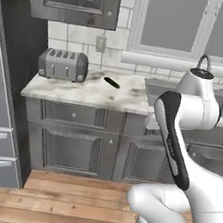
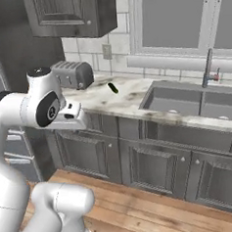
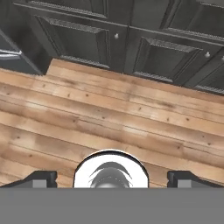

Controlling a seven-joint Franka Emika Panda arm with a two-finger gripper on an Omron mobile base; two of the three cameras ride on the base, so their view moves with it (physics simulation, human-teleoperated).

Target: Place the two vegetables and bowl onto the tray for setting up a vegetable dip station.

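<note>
The dark green vegetable lies on the marble bench, upper centre, right of the toaster. The sink basin (partly arm-hidden at left) looks bare. The pincer gapes wide, holding nothing, over wooden floor.

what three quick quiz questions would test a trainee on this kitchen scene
1. True or false: the dark green vegetable lies inside the sink.
2. Which appliance stands on the counter to the left of the vegetable? A) kettle B) toaster C) blender
3. Fill in: the end effector points down at the wooden ____, its jaws wide apart and holding nothing.

Key: 1 false, it lies on the counter; 2 B; 3 floor.
</note>
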